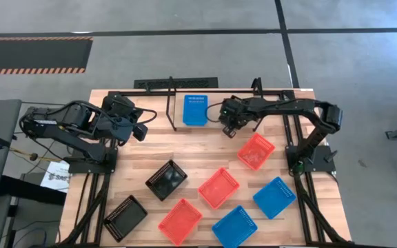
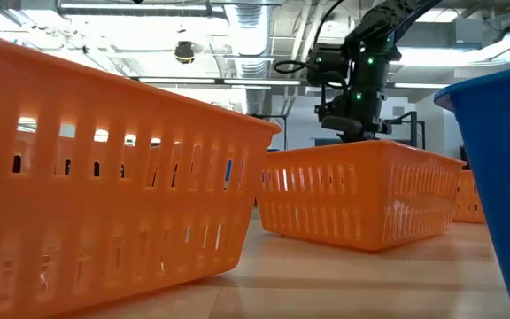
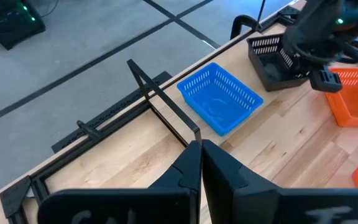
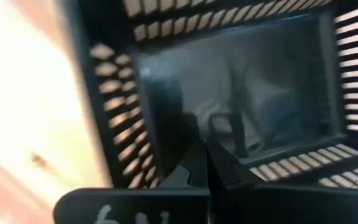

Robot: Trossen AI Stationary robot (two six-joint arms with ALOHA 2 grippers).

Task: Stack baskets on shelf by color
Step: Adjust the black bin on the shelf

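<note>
My right gripper (image 4: 207, 155) is shut on a black basket (image 3: 273, 61) at the table's far side, just right of a blue basket (image 1: 194, 109). The blue basket rests by its bottom on the shelf (image 3: 160, 109), between the shelf's black rods. Loose on the table lie three red-orange baskets (image 1: 256, 150) (image 1: 218, 187) (image 1: 180, 221), two blue ones (image 1: 274, 197) (image 1: 233, 226) and two black ones (image 1: 166, 180) (image 1: 125, 217). My left gripper (image 3: 201, 149) is shut on nothing and hangs raised over the table's far left. My right gripper has the rim of one slotted wall (image 4: 247, 167) of the black basket between its shut fingers. The fingers come from above and point steeply down into the open top. The basket sits tilted under the gripper; I cannot tell whether it is clear of the table.
The shelf's upright end loops (image 1: 171, 103) (image 1: 257, 86) stand on either side of the blue basket. Bare plank shows at the table's left middle (image 1: 126, 162). In the low view, an orange basket (image 2: 104, 168) and a blue one (image 2: 503, 177) stand close to the camera.
</note>
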